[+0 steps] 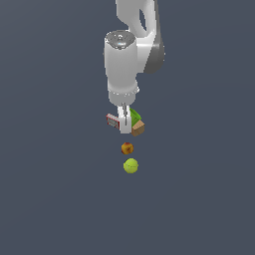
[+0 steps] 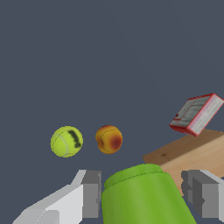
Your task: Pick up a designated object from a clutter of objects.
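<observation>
You only see a sliver of the green cup point(image 1: 135, 116) in the exterior view, behind the gripper point(image 1: 124, 125), and its lower part is cut off in the wrist view. It lies tilted, round end toward the apple-like ball point(image 2: 109, 139), beside the brown box point(image 2: 197, 153). It sits between the fingers point(image 2: 91, 192), which look spread with gaps either side; contact can't be told
</observation>
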Robot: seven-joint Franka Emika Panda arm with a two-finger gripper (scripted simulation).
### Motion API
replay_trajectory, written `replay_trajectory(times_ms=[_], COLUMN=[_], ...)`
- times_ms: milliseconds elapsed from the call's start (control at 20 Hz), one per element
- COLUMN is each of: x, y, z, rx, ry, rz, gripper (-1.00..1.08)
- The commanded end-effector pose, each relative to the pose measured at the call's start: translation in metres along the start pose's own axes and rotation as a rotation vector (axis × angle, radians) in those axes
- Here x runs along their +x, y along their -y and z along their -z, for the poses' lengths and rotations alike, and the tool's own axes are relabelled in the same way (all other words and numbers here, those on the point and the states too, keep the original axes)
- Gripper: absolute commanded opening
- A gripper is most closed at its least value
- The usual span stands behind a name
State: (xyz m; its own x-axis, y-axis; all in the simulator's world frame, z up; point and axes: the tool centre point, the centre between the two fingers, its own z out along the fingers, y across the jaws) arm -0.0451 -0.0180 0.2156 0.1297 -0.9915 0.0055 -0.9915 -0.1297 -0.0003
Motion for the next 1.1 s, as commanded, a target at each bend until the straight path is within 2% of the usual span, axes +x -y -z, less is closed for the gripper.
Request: replay_trajectory(times_ms=[0, 550, 800, 1050], x=[-0.022, -0.109, -0.132, -0.145], y=[0.006, 0.036, 0.045, 0.051], z=[0.024, 0.115, 0.14, 0.153], rx=[0.0, 0.0, 0.0, 0.0], ry=[-0.001, 0.003, 0.004, 0.005], rz=[-0.001, 0.002, 0.002, 0.003], gripper=[-1.0, -1.0, -1.0, -1.0])
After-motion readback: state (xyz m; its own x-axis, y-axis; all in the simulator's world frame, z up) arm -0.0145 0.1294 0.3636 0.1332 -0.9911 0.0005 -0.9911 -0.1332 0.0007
